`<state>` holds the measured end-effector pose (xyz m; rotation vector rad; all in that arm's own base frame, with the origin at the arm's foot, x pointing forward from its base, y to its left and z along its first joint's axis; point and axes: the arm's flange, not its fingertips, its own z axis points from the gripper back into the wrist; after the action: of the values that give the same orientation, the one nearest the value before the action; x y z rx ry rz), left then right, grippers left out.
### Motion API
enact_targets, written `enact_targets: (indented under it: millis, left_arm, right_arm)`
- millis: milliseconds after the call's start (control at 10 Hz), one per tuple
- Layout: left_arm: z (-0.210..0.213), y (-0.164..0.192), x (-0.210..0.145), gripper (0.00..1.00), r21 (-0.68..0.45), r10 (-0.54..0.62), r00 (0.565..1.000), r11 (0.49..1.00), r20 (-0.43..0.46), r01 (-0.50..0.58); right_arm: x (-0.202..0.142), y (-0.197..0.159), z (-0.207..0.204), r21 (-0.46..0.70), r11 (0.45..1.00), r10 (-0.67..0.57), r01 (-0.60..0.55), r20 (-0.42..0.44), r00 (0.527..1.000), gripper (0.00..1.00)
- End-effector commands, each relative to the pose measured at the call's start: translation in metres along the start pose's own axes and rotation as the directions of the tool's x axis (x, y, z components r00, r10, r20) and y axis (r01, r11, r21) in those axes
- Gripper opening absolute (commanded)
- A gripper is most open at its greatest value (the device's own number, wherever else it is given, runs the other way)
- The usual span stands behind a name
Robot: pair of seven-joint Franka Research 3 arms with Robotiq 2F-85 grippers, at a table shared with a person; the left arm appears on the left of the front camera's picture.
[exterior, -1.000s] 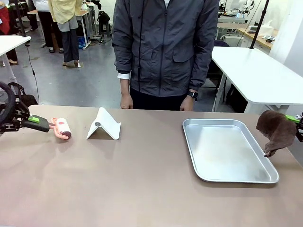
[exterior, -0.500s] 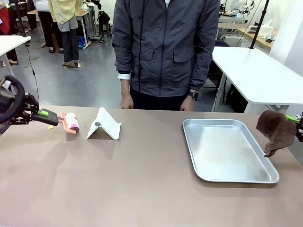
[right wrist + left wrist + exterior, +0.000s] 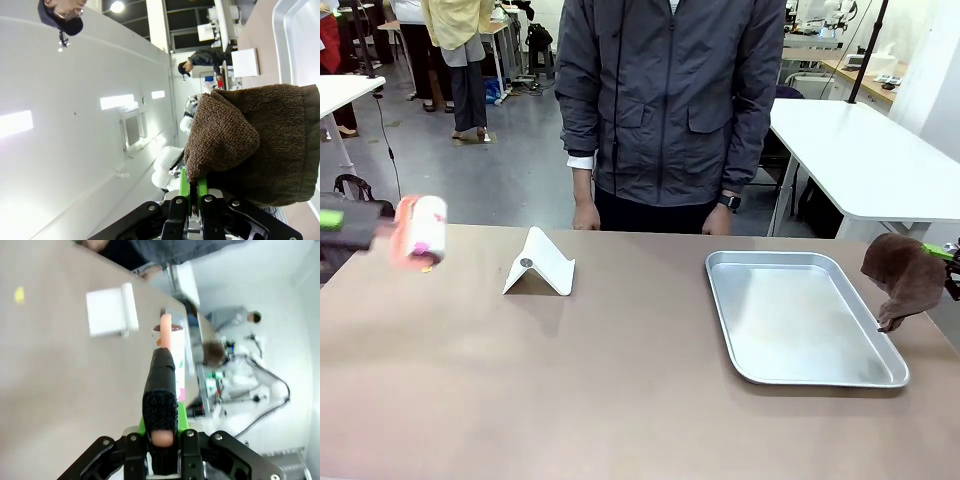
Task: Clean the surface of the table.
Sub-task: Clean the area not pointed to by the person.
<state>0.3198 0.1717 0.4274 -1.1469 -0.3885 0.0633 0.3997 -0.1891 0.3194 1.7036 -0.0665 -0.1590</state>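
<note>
Table (image 3: 620, 400), brownish-tan and wide, spans the front view; its near half is bare, which gives us the most open room for sweeping. A person (image 3: 670, 100) stands at the far edge, hands hanging just behind it.

A shiny metal tray (image 3: 800, 320) lies flat on our right side, empty and close to the right edge. A white folded stand (image 3: 540, 265) sits tent-like left of centre, near the far edge.

A brown cloth (image 3: 902, 278) hangs from our right gripper above the table's right edge, beside the tray. Our right gripper (image 3: 194, 192) has its jaws pinched tight on a fold, probably keeping the cloth ready for wiping.

At the far left corner, a pink and white lint roller (image 3: 420, 230) looks blurred and seems raised above the top. Our left gripper (image 3: 162, 415) has its jaws clamped on the roller's pink handle (image 3: 160, 380), with the roller head pointing away from the wrist.

A small yellow scrap (image 3: 19, 294) lies on the top, apart from the stand, and is likely what needs picking up.
</note>
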Motion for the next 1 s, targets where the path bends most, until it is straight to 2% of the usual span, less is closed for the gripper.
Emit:
enact_targets:
  millis: [0, 100, 300, 400, 500, 600, 900]
  left_arm:
    - [0.050, 0.029, -0.026, 0.23, 0.026, -0.012, 0.998, 1.000, -0.063, 0.013]
    - [0.085, 0.052, -0.041, 0.23, -0.013, 0.030, 0.999, 0.999, -0.026, -0.030]
    - [0.120, 0.094, -0.053, 0.23, -0.139, 0.174, 0.976, 0.978, 0.134, -0.156]
    - [0.128, 0.110, -0.051, 0.23, -0.191, 0.237, 0.957, 0.960, 0.165, -0.204]
    - [0.134, 0.120, -0.046, 0.23, -0.246, 0.269, 0.951, 0.942, 0.150, -0.227]
    - [0.124, 0.097, -0.075, 0.23, -0.085, 0.204, 0.971, 0.977, 0.124, -0.194]
    - [0.124, 0.097, -0.075, 0.23, -0.085, 0.204, 0.971, 0.977, 0.124, -0.194]
  right_arm:
    - [-0.001, 0.004, -0.001, -0.005, 1.000, 0.004, -0.004, -0.011, 1.000, 0.06]
    - [-0.001, 0.004, -0.001, -0.005, 1.000, 0.004, -0.004, -0.011, 1.000, 0.06]
    - [-0.001, 0.004, -0.001, -0.005, 1.000, 0.004, -0.004, -0.011, 1.000, 0.06]
    - [-0.001, 0.004, -0.001, -0.005, 1.000, 0.004, -0.004, -0.011, 1.000, 0.06]
    - [-0.001, 0.004, -0.001, -0.005, 1.000, 0.004, -0.004, -0.011, 1.000, 0.06]
    - [-0.001, 0.004, -0.001, -0.005, 1.000, 0.004, -0.004, -0.011, 1.000, 0.06]
    - [-0.001, 0.004, -0.001, -0.005, 1.000, 0.004, -0.004, -0.011, 1.000, 0.06]
